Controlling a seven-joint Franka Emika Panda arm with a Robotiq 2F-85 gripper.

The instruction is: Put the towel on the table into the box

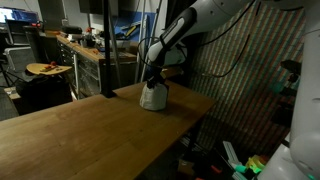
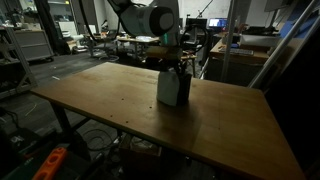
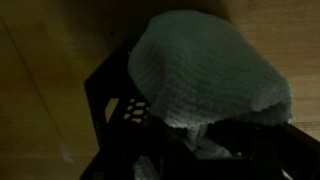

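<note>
A pale green-white towel (image 3: 205,65) bulges over the open top of a black slotted box (image 3: 105,95) in the wrist view. A narrow fold of it runs down between my dark fingers, so my gripper (image 3: 195,132) looks shut on the towel. In both exterior views my gripper (image 1: 153,78) (image 2: 174,66) is directly above the box (image 2: 172,90). The box stands on the wooden table (image 1: 80,125), near its edge. The towel shows as a pale mass (image 1: 152,97) under my gripper.
The wooden table (image 2: 110,100) stretches wide around the box. Behind it are workbenches with clutter (image 1: 85,45), a round stool (image 1: 45,70) and a patterned curtain (image 1: 240,80). Cables and bins lie on the floor (image 1: 235,160).
</note>
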